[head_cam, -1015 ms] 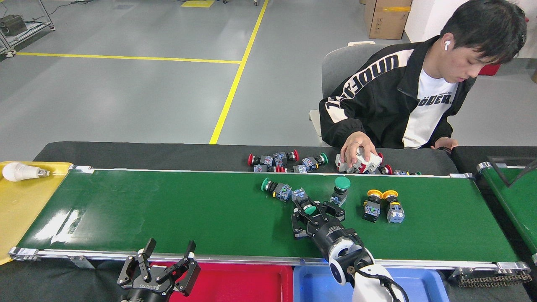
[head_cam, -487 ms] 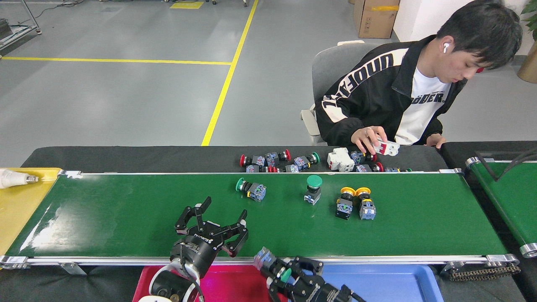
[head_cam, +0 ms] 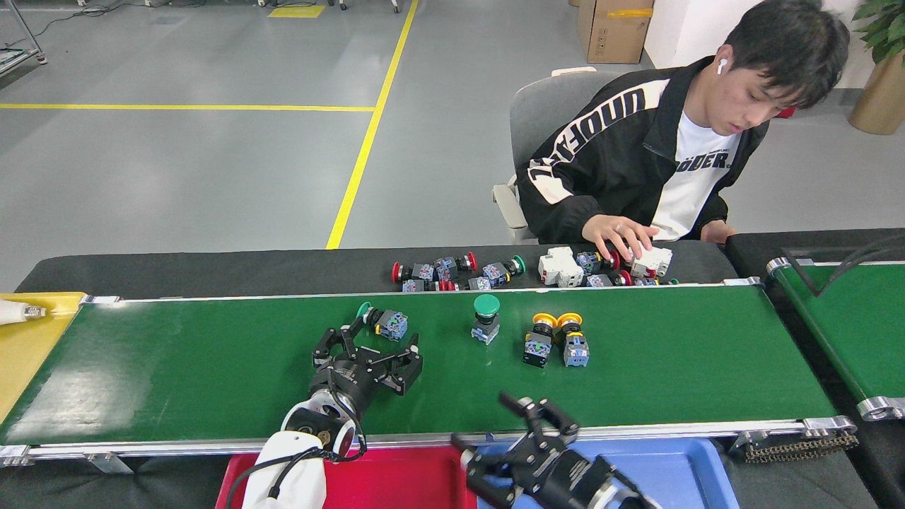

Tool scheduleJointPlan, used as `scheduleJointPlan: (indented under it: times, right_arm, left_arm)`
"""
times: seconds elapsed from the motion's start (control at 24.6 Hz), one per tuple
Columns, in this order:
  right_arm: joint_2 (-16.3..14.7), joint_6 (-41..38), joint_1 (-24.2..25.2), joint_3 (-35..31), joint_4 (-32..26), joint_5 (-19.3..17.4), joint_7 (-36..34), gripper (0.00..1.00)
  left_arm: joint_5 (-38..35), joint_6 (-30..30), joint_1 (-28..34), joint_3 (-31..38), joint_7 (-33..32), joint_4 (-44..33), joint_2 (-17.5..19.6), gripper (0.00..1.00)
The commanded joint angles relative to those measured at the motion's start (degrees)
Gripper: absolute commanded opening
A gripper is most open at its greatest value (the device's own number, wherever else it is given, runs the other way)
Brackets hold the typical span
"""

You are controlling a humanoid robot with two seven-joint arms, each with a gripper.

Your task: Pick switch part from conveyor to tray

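Green-capped switch part (head_cam: 380, 322) is seen lying crosswise just above the spread-open left gripper (head_cam: 368, 346), frame centre-left.

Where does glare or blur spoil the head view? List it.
Head view: pale glare streaks the conveyor at its left end; the right hand at the bottom edge is slightly motion-blurred; the left hand and switches are sharp.
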Motion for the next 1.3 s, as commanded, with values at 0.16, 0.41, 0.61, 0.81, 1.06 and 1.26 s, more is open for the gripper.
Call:
scheduleJointPlan:
  times: [0.16,0.41,0.61,0.81,1.06,1.26]
  right_arm:
    - [-0.8,10.5,5.1,-11.0,-2.6,-0.2,-1.2,0.96]
    - [0.0,11.2,5.9,-10.4,-1.6,1.3,-5.4,0.95]
    - [1.7,23.0,-3.7,5.3,7.4,8.5,-4.6,0.94]
    - [2.2,36.5,-17.2,18.8,24.9,8.2,-5.0,0.94]
    - [3.1,37.6,-23.9,25.6,35.2,3.8,-5.4,0.77]
    - [3.0,37.1,-24.6,27.9,35.2,2.2,-5.7,0.19]
  left_arm:
    - [-0.1,3.9,-7.5,0.3,3.0,10.2,0.7,0.87]
    - [0.6,3.2,-9.4,0.6,6.2,14.0,2.9,0.09]
    - [4.4,0.6,-6.1,0.7,6.1,8.9,3.4,0.02]
    - [6.5,-1.6,2.6,0.8,5.3,-5.9,5.5,0.02]
    - [5.6,-5.4,23.7,0.3,2.4,-35.4,7.0,0.04]
    - [3.6,-9.0,41.0,0.8,3.5,-49.2,12.1,0.07]
